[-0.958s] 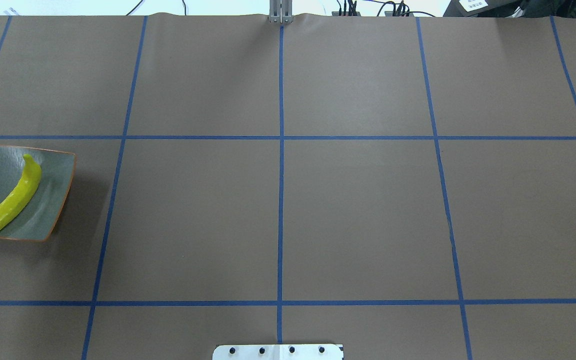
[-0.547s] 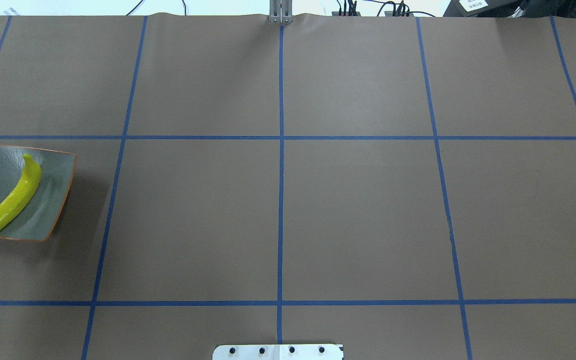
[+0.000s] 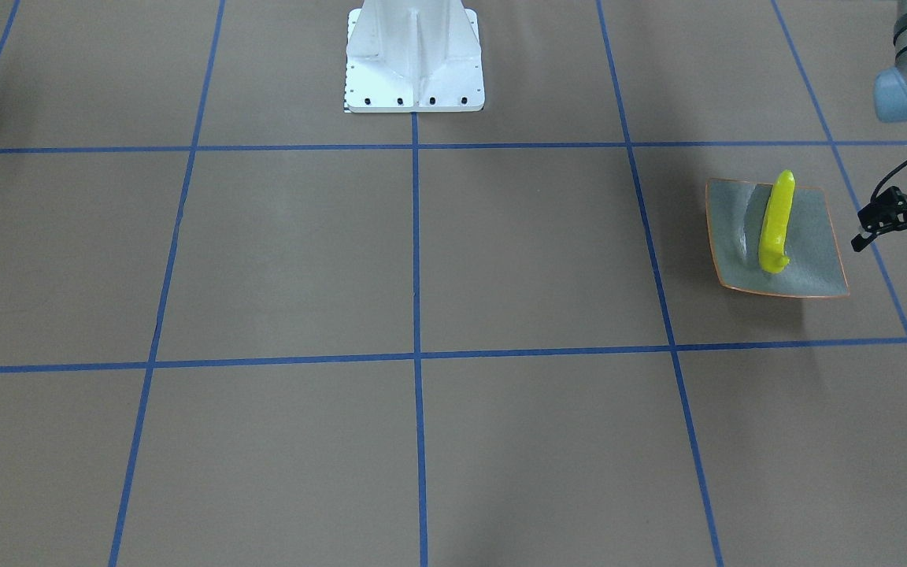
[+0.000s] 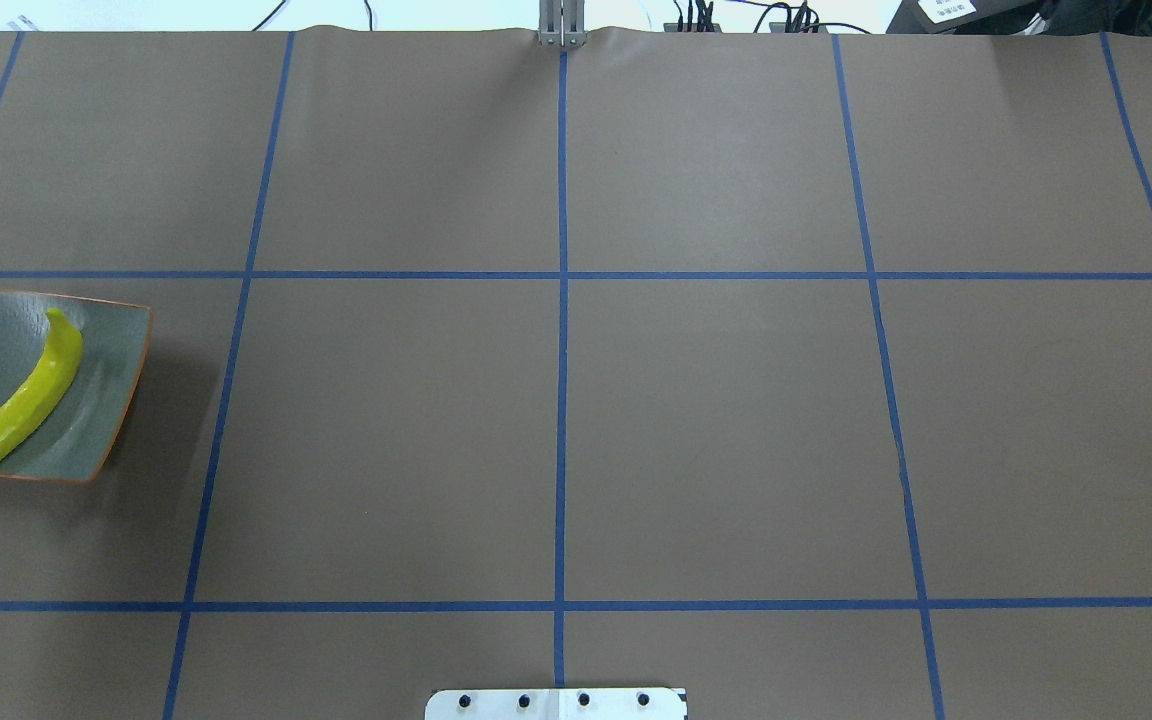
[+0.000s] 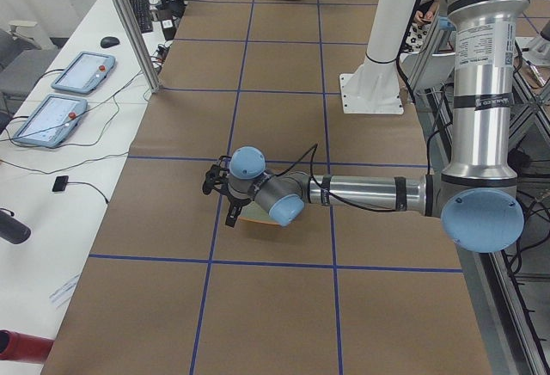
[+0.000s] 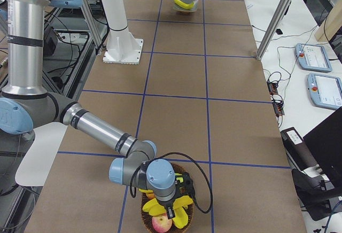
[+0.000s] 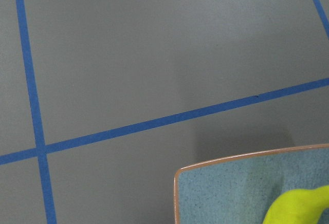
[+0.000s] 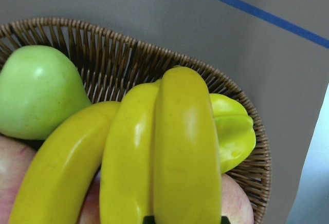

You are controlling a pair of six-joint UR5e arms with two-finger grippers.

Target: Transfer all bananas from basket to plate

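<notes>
- A square grey-green glossy plate (image 3: pixel 812 240) with a thin orange-brown rim sits on the brown paper-covered surface (image 3: pixel 304 252). It is out to the left of the white metal robot base (image 3: pixel 414 59), towards that end of the surface.
- The plate holds one bright yellow curved banana (image 3: pixel 776 224). It lies diagonally across the dish, with one end reaching the rim near an outer corner.
- The left claw (image 3: pixel 892 246) is just beside the plate, on the side away from the base. Its black fingers are spread apart with nothing between them, and it touches neither the plate nor the banana.
- A round brown wicker basket (image 8: pixel 128 49) stands well to the right of the base, at the opposite end of the surface from the plate.
- The basket holds three glossy yellow bananas (image 8: pixel 123 152) lying side by side on top of the pile.
- Also in the basket are a green apple (image 8: pixel 36 93), a yellow-green ridged fruit (image 8: pixel 234 131) and pinkish-red apples (image 8: pixel 10 178) underneath.
- The right claw (image 8: pixel 186 218) is down over the basket, with a dark fingertip showing on each side of the uppermost banana. I cannot tell whether it is clamped on that banana or only straddles it.
</notes>
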